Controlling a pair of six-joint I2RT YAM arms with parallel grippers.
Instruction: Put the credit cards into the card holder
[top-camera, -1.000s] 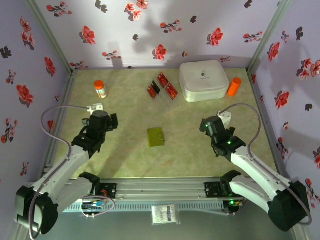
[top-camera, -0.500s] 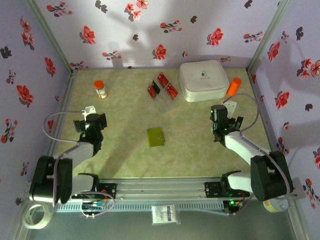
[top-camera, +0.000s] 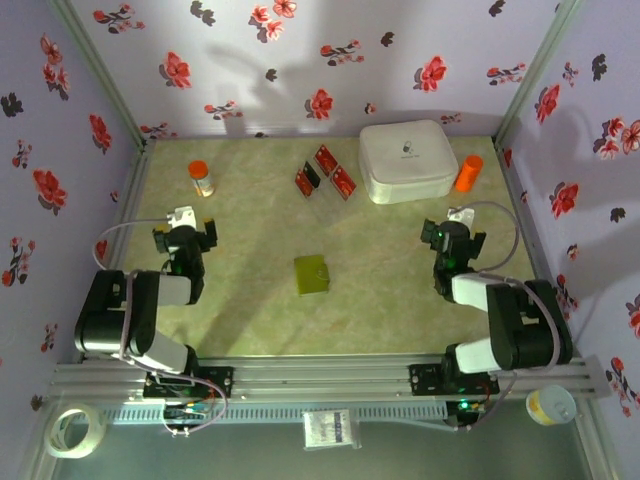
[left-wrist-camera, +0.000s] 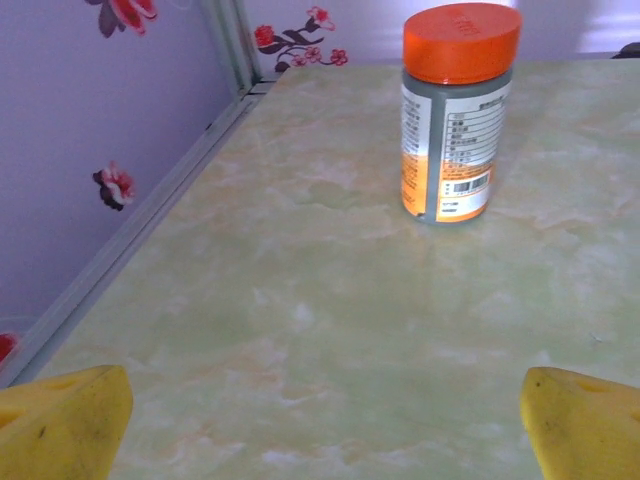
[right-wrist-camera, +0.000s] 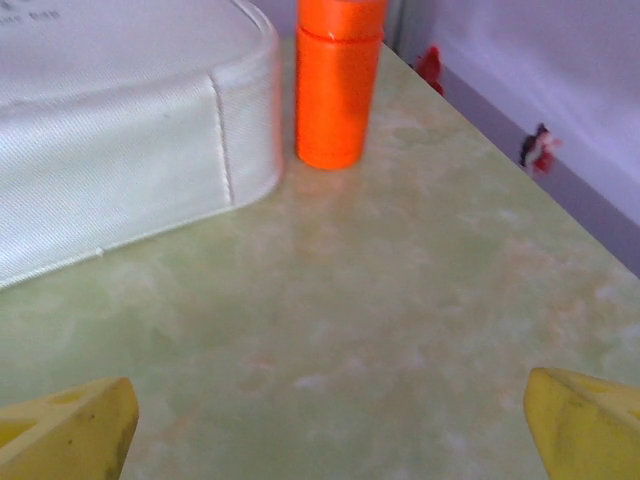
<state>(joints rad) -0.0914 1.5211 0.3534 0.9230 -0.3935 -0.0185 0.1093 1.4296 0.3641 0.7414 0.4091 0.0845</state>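
Note:
Three red credit cards (top-camera: 324, 172) with dark and white markings lie in a loose cluster at the back middle of the table. The olive-green card holder (top-camera: 312, 274) lies shut and flat at the table's centre. My left gripper (top-camera: 183, 238) is moving above the table at the left side, far from both, open, with bare table between its yellow fingertips (left-wrist-camera: 65, 425). My right gripper (top-camera: 455, 237) is moving above the table at the right side, open too, its yellow fingertips (right-wrist-camera: 585, 420) spread wide with nothing between them.
A bottle with an orange cap (top-camera: 201, 178) (left-wrist-camera: 455, 110) stands ahead of the left gripper. A big white rounded box (top-camera: 407, 160) (right-wrist-camera: 110, 130) and an orange cylinder (top-camera: 468, 173) (right-wrist-camera: 337, 80) stand at the back right. Flowered walls close in three sides.
Both grippers have moved slightly forward, away from their bases: the left gripper has drawn left and the right gripper right, and both have come lower and are still moving, with their jaws wide.

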